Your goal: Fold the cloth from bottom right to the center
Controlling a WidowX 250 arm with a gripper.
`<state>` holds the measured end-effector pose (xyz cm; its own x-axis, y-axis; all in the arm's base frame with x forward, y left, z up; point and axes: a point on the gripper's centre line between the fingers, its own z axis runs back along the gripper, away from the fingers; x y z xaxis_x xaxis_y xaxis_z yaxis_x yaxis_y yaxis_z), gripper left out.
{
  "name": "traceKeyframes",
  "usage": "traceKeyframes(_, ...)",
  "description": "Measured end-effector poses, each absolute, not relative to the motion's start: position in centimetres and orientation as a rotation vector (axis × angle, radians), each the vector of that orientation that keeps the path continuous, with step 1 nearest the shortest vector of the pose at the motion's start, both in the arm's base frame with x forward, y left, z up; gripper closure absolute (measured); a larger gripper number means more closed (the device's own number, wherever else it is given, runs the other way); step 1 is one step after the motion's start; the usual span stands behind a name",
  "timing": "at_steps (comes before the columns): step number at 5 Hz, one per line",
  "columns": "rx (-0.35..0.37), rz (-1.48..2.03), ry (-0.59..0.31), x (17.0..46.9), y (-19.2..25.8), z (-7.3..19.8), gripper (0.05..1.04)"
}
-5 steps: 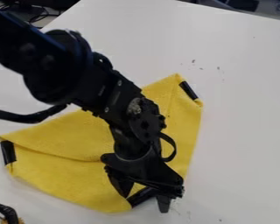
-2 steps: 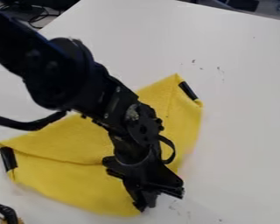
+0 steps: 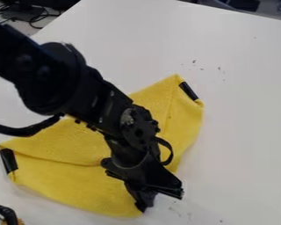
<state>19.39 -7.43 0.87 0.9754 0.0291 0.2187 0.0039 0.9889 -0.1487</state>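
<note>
White tabletop (image 3: 243, 110) runs under everything. My black arm (image 3: 55, 79) comes in from the upper left and slants down across the middle of the view. Yellow cloth (image 3: 72, 162) is flat on the tabletop below the arm, left and center, one corner pointing up toward the upper right, a crease running in from its left end. My tool (image 3: 144, 205) is at the cloth's bottom right edge, pointing down, fingers narrow, pinched together on the cloth there. Exact grip depth: cannot tell, fingers cover it. Black cable (image 3: 25, 130) hangs off the arm at left. Dark cord (image 3: 5, 213) sits in the lower left corner of the view, apart from the cloth. Black strips on the cloth: one at left (image 3: 9, 160), one at upper right (image 3: 189, 91). Small dark specks (image 3: 219, 69) on the tabletop, upper right of the cloth.
</note>
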Motion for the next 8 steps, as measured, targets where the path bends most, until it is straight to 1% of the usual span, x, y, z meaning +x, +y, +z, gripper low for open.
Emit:
traceKeyframes(1,-0.131,-0.056,-0.176,19.7,-7.5,2.5,1.025)
traceKeyframes(2,-0.115,-0.095,-0.129,20.8,-7.2,4.3,1.025)
traceKeyframes(3,-0.134,-0.134,-0.109,22.2,-6.3,5.1,1.025)
traceKeyframes(4,-0.192,-0.176,-0.089,24.6,-3.9,4.3,1.025)
traceKeyframes(5,-0.255,-0.208,-0.038,26.6,-1.1,3.0,1.025)
traceKeyframes(6,-0.282,-0.241,-0.023,28.0,0.9,2.0,1.025)
traceKeyframes(7,-0.307,-0.256,-0.017,28.8,2.1,1.3,1.002)
traceKeyframes(8,-0.293,-0.259,-0.050,29.2,2.3,1.2,0.846)
